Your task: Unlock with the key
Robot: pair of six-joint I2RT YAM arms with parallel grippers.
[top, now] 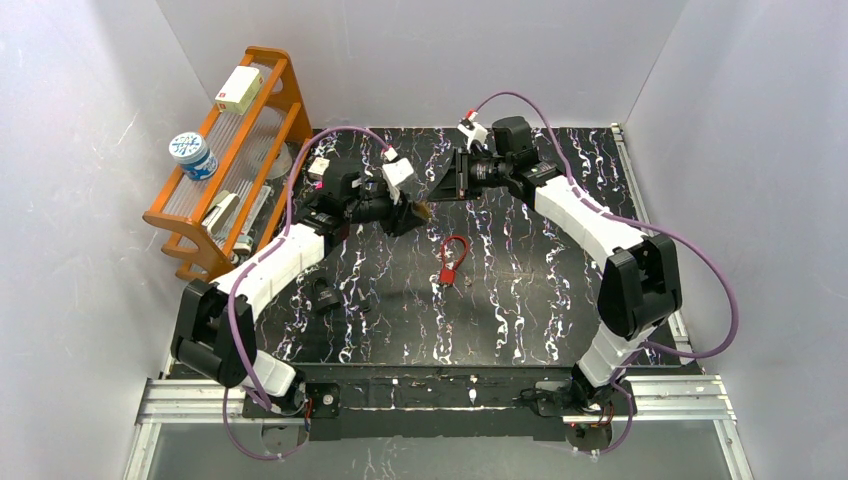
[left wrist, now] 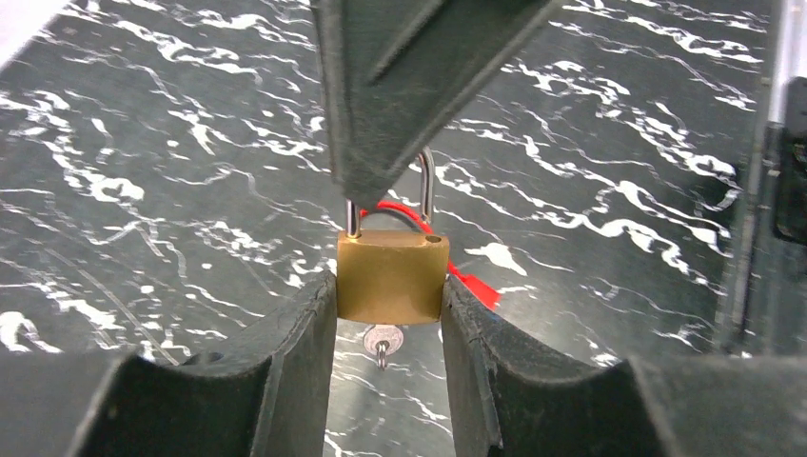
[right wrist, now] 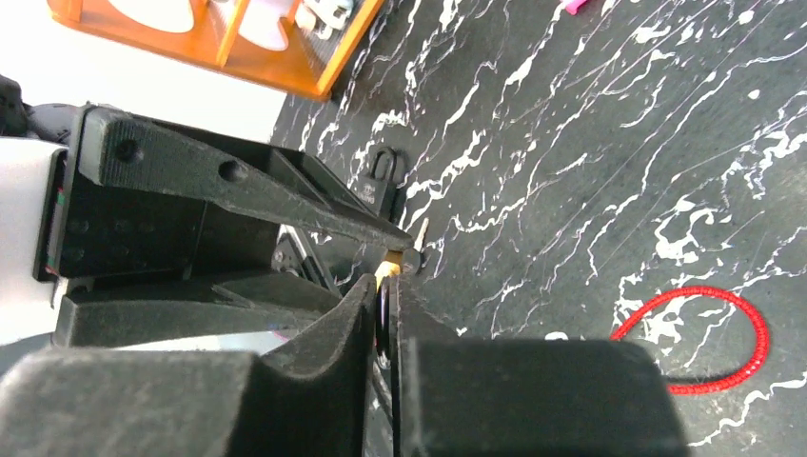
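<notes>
A brass padlock (left wrist: 390, 276) is held by its sides between the fingers of my left gripper (left wrist: 388, 286), above the black marbled table. A silver key (left wrist: 381, 341) lies on the table below it. My right gripper (right wrist: 385, 286) comes from the far side and is shut on the steel shackle (left wrist: 426, 186). The shackle's right leg seems to end just above its hole. In the top view the two grippers, left (top: 418, 213) and right (top: 437, 192), meet at the padlock over the table's far middle. In the right wrist view only a sliver of brass (right wrist: 388, 271) shows.
A red cable lock (top: 452, 258) lies on the table just in front of the grippers. A small black padlock (top: 325, 297) lies at the near left. An orange rack (top: 235, 160) with a box and a jar stands along the left wall.
</notes>
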